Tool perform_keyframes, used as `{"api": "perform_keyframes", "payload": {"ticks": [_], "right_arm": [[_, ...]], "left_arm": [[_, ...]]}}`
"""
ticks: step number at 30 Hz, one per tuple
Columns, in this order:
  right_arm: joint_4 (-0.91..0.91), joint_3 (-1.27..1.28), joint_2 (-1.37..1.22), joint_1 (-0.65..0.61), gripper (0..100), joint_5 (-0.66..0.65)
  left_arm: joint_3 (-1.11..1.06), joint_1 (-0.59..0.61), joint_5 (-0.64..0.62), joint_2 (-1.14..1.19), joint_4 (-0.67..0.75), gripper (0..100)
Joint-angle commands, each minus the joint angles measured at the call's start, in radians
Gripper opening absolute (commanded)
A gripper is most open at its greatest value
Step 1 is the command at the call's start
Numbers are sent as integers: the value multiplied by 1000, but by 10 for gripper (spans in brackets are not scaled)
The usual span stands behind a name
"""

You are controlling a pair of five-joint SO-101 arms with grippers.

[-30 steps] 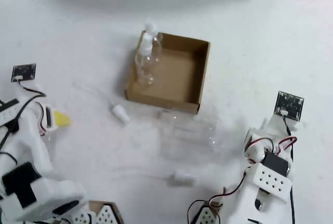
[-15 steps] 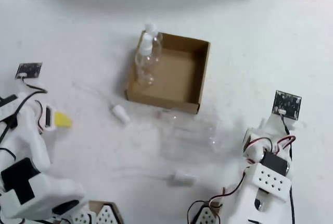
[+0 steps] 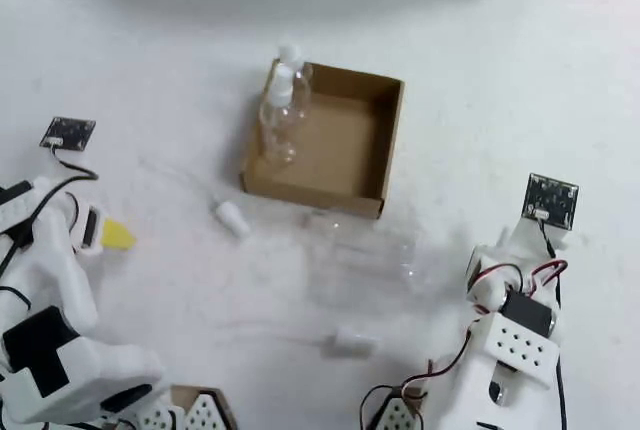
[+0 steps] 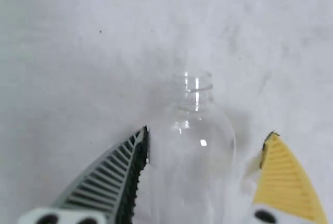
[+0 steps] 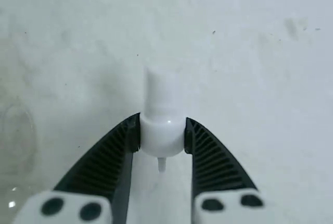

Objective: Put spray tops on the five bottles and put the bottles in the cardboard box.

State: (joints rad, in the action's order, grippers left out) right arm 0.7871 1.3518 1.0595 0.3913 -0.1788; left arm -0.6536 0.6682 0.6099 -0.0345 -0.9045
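**High view:** the cardboard box (image 3: 312, 194) sits mid-table, with two capped bottles (image 3: 282, 100) standing in its far-left corner, close against the wall. Uncapped clear bottles (image 3: 365, 250) lie just near of the box, faint against the white table (image 3: 480, 70). One loose spray top (image 3: 232, 218) lies to their left and a second loose top (image 3: 350, 340) lies nearer. The left arm (image 3: 45, 340) is at the near left and the right arm (image 3: 515, 345) at the near right. A low sweep by either arm could roll the lying bottles or flick a top out of reach.

**Left wrist view:** the left gripper (image 4: 208, 133) is spread around an open-necked bottle (image 4: 196, 96). The grey finger (image 4: 125, 172) is at the bottle's side and the yellow finger (image 4: 281, 177) is a little apart from it. If one finger meets the bottle first, it may spin or squirt out, as the clear wall looks slick.

**Right wrist view:** the right gripper (image 5: 162, 121) is clamped on a spray top (image 5: 158, 91) at its collar, and the thin dip tube (image 5: 161, 164) runs back between the fingers. The tube could catch on a bottle's rim, or the top could tilt in the grip and seat crooked
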Motion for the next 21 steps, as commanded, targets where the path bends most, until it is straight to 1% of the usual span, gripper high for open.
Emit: {"api": "perform_keyframes", "payload": {"ticks": [1, 4, 5, 7, 10, 13, 17, 21], "right_arm": [[4, -5, 13, -10, 16, -8], [5, -5, 13, -10, 16, -6], [5, -5, 13, -10, 16, -6], [5, -5, 13, -10, 16, -6], [7, -5, 13, -10, 16, -6], [7, -5, 13, -10, 16, -6], [2, -6, 13, -10, 16, -5], [-21, -43, 15, -30, 16, -3]], "left_arm": [[43, -15, 11, -48, -15, 239], [44, -13, 11, -48, -38, 76], [48, -13, 14, -50, -55, 64], [54, -12, 38, -50, -104, 80], [55, -15, 40, -61, -170, 70], [129, -18, 31, -73, -270, 68], [236, -61, -51, -143, -388, 69], [256, -157, -117, -291, -471, 70]]}}
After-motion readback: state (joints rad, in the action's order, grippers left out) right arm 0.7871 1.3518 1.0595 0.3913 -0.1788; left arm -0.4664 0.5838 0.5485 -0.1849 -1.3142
